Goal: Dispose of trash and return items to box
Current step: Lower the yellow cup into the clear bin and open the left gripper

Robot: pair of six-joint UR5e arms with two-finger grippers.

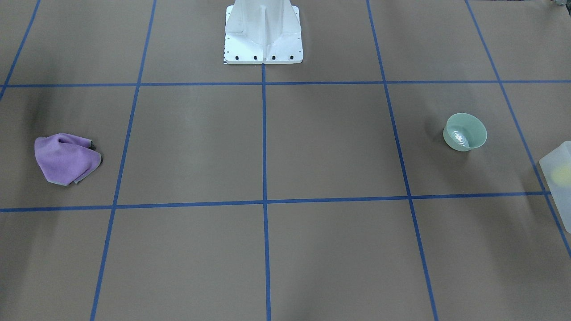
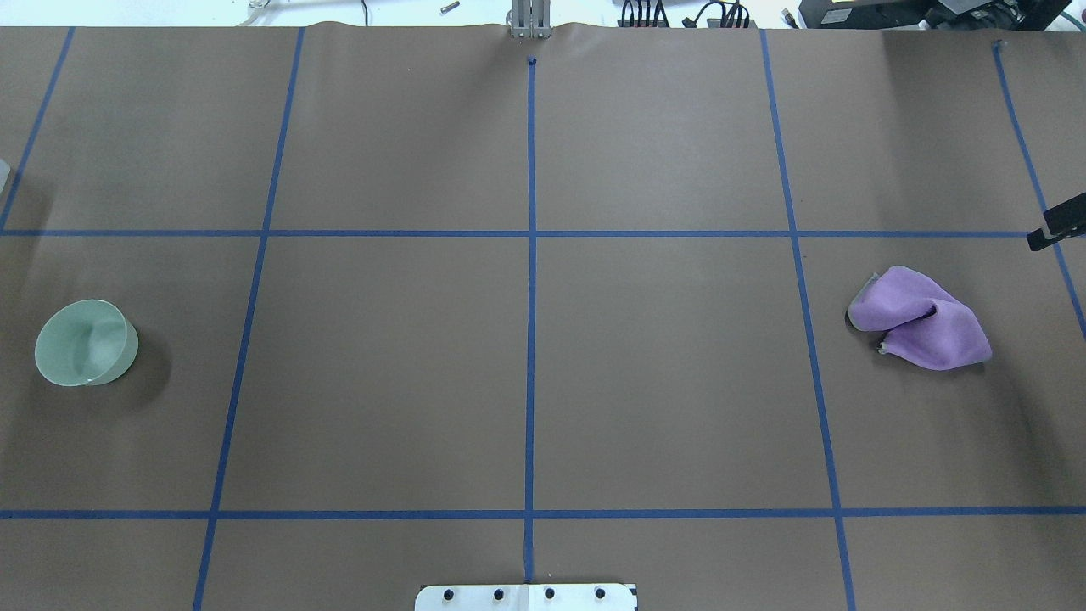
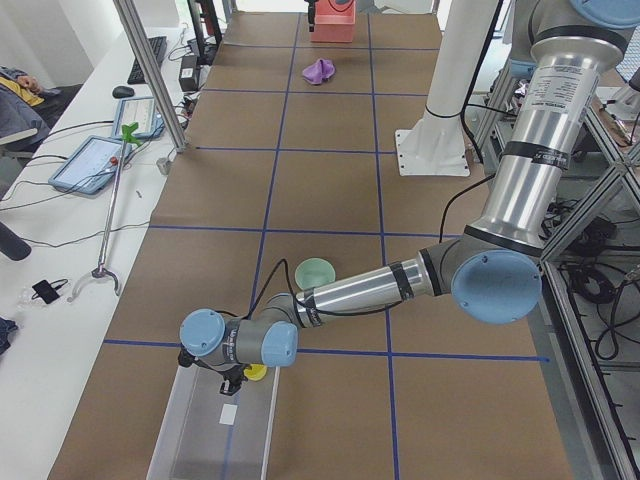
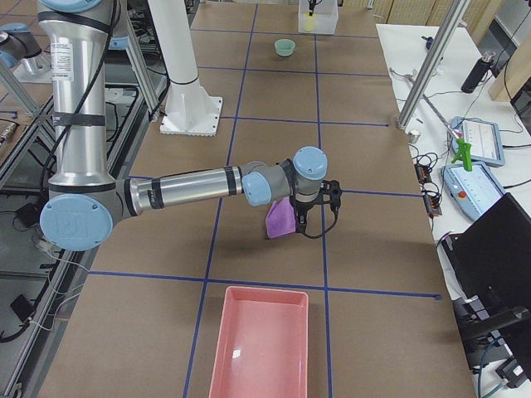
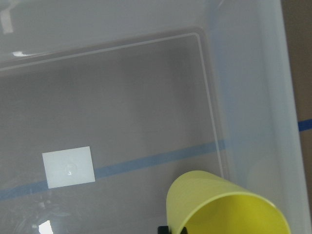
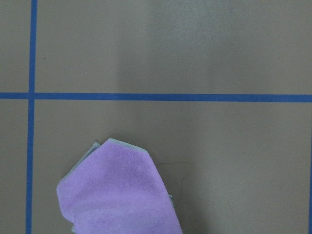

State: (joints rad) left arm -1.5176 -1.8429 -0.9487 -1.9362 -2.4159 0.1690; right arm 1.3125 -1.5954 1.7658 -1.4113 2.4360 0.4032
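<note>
Your desk (image 1: 330, 147), brown paper crossed by a blue tape grid, carries everything here. At the robot's left end stands the box (image 3: 215, 430), frosted and open-topped, with a white label (image 5: 68, 166) on its floor. At the opposite end you will find a pink tray (image 4: 261, 340).

The cloth rag (image 1: 67, 158) lies crumpled on the desk on the robot's right side, near the tray but apart from it. The right pincer (image 4: 302, 220) hangs close by the rag. Its wrist camera looks down on one corner of the purple fabric and shows no fingers, but the pincer is wide open.

The mint-green bowl (image 1: 465, 131) sits upright on the desk near the box, not touching it.

Smallest is the yellow cup (image 5: 229, 204). It is tilted with its mouth toward the left wrist camera, above the box floor and close to one wall. The left pincer (image 3: 240, 378) is opening to let go of it (only a dark sliver of finger shows at the cup's side in the wrist view).
</note>
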